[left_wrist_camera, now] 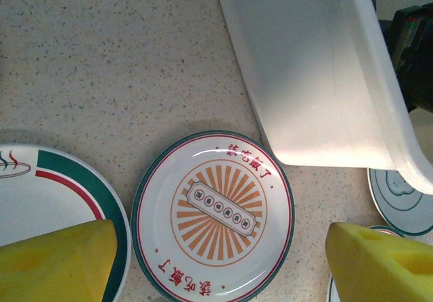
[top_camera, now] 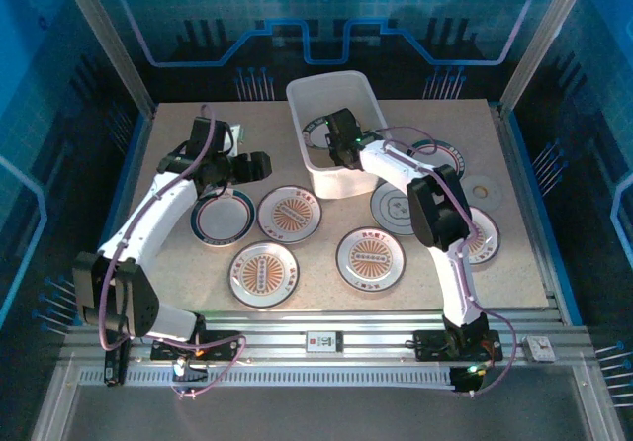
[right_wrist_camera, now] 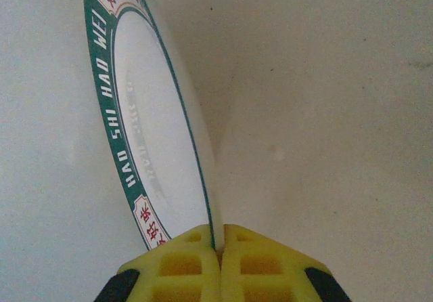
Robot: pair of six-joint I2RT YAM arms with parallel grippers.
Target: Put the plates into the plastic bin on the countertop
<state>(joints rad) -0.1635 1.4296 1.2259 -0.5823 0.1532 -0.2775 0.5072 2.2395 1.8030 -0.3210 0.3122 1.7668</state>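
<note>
While your right tool (right_wrist_camera: 220,248) is pinching one plate (right_wrist_camera: 155,146) by the rim inside the plastic bin (top_camera: 316,90), your left tool (left_wrist_camera: 218,258) is hanging open and empty, and seven plates (top_camera: 264,273) are lying on the tabletop (top_camera: 198,130).

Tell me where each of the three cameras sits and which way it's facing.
Top external: above, behind the robot, looking down at the countertop; both arms show.
Left wrist: looks down past its yellow fingers at a sunburst plate beside the plastic bin.
Right wrist: faces into the bin; right gripper pinches a lettered plate by its rim.
Shared: top and left wrist both show that plate and bin.
</note>
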